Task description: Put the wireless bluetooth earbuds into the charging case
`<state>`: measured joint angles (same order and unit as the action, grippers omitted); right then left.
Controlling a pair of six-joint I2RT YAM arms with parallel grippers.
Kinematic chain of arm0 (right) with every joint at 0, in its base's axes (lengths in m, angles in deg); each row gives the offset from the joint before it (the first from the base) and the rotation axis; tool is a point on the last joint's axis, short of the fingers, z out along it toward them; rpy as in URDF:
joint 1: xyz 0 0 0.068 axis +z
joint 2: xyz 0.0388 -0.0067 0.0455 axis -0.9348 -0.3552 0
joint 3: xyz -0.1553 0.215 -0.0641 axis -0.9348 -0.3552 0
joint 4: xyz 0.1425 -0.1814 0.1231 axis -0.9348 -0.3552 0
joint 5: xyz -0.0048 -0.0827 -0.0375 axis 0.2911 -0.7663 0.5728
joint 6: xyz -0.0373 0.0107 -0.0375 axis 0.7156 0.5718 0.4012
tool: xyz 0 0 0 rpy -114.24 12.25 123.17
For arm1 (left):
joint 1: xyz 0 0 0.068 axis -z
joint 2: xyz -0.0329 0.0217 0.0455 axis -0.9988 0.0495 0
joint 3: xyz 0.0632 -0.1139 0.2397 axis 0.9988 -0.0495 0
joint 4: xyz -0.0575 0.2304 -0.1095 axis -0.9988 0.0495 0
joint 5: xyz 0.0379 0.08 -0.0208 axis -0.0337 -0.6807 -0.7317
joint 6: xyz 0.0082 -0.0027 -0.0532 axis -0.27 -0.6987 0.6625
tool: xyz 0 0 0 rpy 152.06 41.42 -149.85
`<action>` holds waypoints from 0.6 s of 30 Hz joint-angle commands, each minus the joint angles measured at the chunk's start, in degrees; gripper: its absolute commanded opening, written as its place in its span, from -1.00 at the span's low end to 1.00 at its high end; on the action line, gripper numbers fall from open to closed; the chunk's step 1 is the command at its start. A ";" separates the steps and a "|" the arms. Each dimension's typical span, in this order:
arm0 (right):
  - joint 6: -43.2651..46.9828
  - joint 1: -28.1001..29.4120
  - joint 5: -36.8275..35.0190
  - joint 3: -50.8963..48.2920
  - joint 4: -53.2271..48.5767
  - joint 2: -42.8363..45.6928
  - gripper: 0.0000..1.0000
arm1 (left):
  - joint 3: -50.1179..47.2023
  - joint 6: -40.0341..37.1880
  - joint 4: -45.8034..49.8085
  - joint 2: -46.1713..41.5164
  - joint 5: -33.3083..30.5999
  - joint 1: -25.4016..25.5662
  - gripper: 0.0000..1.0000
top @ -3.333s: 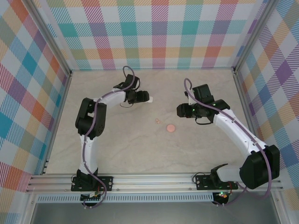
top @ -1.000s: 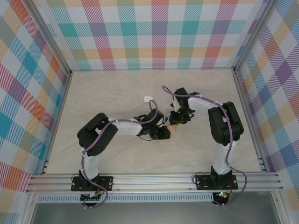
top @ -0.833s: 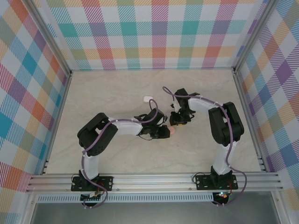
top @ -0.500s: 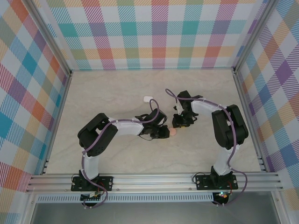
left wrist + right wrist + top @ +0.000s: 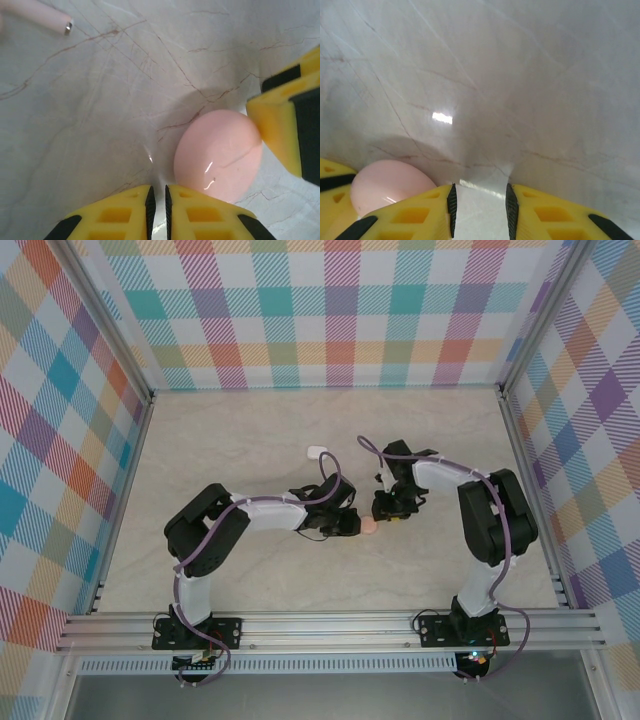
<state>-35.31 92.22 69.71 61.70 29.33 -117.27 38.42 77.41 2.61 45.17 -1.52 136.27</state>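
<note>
A white object sits on the marble-look table (image 5: 230,440), out past both grippers toward the back wall. It's too tiny to tell what it is. The left gripper (image 5: 157,197) is pinched together on nothing. The right gripper (image 5: 479,207) is a bit apart and empty. Both are crowding the salmon-pink charging case.

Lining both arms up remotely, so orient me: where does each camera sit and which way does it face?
Top external: above and behind the robot, looking down on the table; left arm, right arm, charging case between.
Left wrist: on the left gripper, facing the pink charging case; its shut jaws at bottom.
Right wrist: on the right gripper, facing bare marble; its open jaws at bottom.
Shared: both wrist views show the pink charging case and the other arm's yellow jaw.
</note>
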 commanded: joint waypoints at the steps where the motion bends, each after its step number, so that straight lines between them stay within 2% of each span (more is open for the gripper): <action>1: -1.44 0.62 -1.00 -1.20 -2.15 2.59 -0.30 | -1.10 0.44 5.36 -1.63 -7.81 -0.20 -0.58; 4: -2.59 0.31 -2.29 -1.52 -2.10 4.24 -0.30 | -2.14 0.21 6.63 -3.93 -10.77 -0.18 -0.50; 7: -4.17 -0.53 -3.21 -2.30 -1.44 6.71 -0.28 | -3.33 -0.38 6.83 -6.81 -12.52 -0.22 -0.25; 10: -5.26 -2.17 -0.40 -4.41 0.84 10.45 -0.24 | -4.52 -1.00 5.92 -9.16 -12.32 -0.50 -0.07; 15: -8.28 -4.63 9.41 -10.45 7.48 16.28 -0.08 | -10.54 2.03 -7.06 -10.46 0.51 -4.41 0.10; 18: -10.21 -4.78 14.27 -13.55 11.34 16.95 -0.06 | -12.17 3.60 -14.38 -9.33 7.51 -5.71 0.15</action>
<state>-42.43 87.46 76.47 50.58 35.99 -100.77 27.53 78.72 -3.25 35.78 -2.40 131.92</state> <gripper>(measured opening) 0.470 0.569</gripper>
